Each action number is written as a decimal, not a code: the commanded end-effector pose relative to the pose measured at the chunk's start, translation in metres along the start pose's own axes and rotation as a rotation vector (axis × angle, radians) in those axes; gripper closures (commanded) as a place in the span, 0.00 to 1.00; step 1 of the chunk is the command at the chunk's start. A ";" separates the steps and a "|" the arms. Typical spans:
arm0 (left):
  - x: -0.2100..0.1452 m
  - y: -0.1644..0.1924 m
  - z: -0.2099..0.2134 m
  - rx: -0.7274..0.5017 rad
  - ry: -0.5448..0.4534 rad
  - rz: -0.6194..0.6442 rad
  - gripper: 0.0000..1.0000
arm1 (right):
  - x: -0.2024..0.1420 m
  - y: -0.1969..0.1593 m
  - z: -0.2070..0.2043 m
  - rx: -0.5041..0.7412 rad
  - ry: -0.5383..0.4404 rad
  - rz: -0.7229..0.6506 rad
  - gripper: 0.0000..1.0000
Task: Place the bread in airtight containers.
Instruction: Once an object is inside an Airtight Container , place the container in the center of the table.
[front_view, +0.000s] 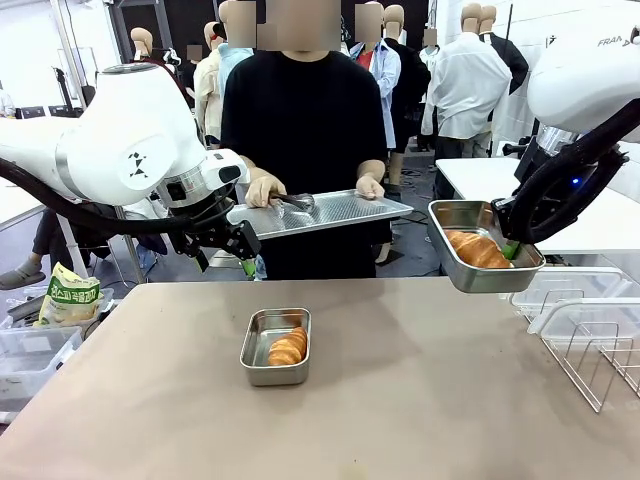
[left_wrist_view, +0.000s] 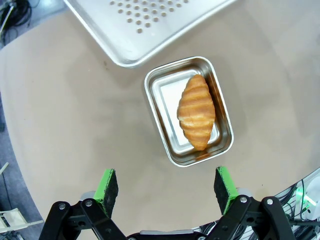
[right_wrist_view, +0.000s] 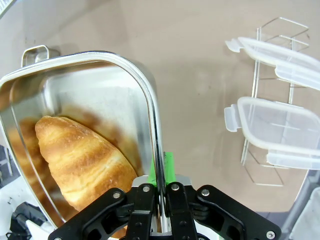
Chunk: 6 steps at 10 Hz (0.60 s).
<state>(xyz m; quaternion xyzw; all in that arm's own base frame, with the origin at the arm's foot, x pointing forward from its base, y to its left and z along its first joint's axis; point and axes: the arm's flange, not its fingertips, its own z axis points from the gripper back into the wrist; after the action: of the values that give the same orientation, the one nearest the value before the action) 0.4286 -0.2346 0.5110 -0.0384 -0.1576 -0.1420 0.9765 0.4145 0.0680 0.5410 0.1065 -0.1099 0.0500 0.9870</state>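
- On the tan table (front_view: 420, 400), nearest the robot, the near tub (front_view: 272, 377) stands flat and uncovered, with the near roll (front_view: 288, 346) lying lengthwise inside it, toward one side.
- At the table's right edge a wire rack (front_view: 600, 365) holds two clear lids (right_wrist_view: 272, 125), well apart from that tub.
- The left gripper (left_wrist_view: 165, 175) hangs above the table with its jaws spread wide and nothing between the green pads (left_wrist_view: 106, 186); in its wrist view the near tub sits just beyond them.
- The right gripper (right_wrist_view: 161, 167) is clamped on the rim of the lifted tub (front_view: 480, 278), holding it tilted in the air past the table's far right side; the lifted roll (front_view: 478, 250) rests in it.
- Farthest off, a person's hands (front_view: 262, 188) hold a perforated steel tray (front_view: 330, 212) level above the far edge, a dark utensil (front_view: 295, 202) lying on it.
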 end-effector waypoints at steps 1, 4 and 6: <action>0.001 0.001 0.000 0.001 0.000 0.009 0.00 | 0.000 0.000 0.002 0.004 -0.005 -0.005 1.00; 0.001 0.001 0.000 0.001 0.000 0.009 0.00 | 0.000 0.000 0.002 0.004 -0.005 -0.005 1.00; 0.001 0.001 0.000 0.001 0.000 0.009 0.00 | 0.000 0.000 0.002 0.004 -0.005 -0.005 1.00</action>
<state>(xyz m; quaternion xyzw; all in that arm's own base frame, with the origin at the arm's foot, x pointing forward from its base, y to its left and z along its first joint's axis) 0.4286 -0.2346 0.5110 -0.0384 -0.1576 -0.1420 0.9765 0.4145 0.0680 0.5410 0.1065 -0.1100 0.0500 0.9870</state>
